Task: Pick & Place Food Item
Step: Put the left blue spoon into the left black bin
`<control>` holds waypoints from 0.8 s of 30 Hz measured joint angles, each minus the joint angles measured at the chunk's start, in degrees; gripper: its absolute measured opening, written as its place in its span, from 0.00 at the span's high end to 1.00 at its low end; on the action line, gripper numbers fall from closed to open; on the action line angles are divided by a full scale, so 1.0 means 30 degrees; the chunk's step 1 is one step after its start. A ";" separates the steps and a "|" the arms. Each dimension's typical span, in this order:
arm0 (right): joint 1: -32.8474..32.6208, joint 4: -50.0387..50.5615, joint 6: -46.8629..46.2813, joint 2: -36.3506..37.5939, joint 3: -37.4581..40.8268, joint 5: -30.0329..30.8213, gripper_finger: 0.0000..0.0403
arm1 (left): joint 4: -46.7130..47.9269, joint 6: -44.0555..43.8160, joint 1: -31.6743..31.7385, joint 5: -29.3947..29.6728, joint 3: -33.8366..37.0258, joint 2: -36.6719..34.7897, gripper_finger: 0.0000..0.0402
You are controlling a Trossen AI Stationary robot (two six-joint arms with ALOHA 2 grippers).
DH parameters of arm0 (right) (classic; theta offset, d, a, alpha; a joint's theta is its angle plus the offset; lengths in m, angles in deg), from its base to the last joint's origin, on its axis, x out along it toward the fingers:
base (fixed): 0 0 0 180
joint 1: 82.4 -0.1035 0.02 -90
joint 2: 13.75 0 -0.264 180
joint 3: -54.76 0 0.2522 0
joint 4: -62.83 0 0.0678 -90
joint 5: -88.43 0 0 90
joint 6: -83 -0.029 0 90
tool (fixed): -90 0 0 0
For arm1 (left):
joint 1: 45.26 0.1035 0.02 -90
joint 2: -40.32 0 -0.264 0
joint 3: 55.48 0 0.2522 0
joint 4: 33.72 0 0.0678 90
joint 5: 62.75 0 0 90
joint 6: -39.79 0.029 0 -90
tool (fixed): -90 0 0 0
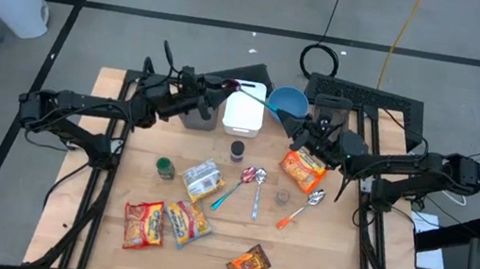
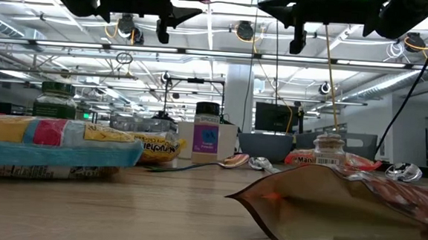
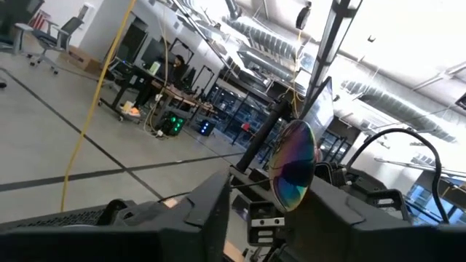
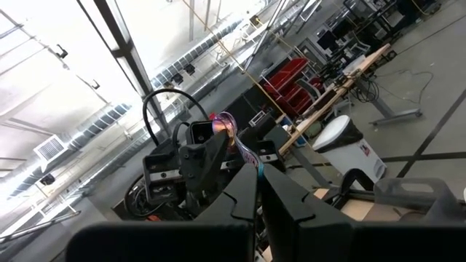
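Nearest the low camera lies a brown foil snack pouch, flat on the wooden table and well below and in front of both end effectors. None of the food is held. An orange printed food packet lies on the table just beneath the right end effector. Two yellow-and-red packets and a silver pouch lie well in front of the left end effector.

Both end effectors are raised over the far part of the table, pointing at each other, with a teal-handled spoon with an iridescent metal bowl stretched between them. In the right wrist view the right end effector is closed tight on the end of the teal handle, and the shiny bowl reaches across to the other arm. In the left wrist view the spoon's bowl stands upright at the left end effector; whether that end effector has clamped onto it cannot be told.

Below the span of the spoon sit a white rectangular container and a round blue bowl. A grey box sits under the left end effector. A small dark jar and a green-lidded jar stand nearer the front. More spoons lie on the table between the two end effectors and in front of them.
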State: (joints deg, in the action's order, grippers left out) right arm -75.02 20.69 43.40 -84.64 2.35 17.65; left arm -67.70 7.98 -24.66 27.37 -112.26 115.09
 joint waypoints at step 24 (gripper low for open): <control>-0.0007 0.0065 0.0486 -0.0015 0.0000 -0.0503 0.99 | 0.0008 0.0077 0.0000 0.0017 -0.0007 -0.0003 0.96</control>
State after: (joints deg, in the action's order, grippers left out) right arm -75.04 20.89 44.86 -84.69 2.35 16.14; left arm -67.68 8.21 -24.66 27.42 -112.29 115.09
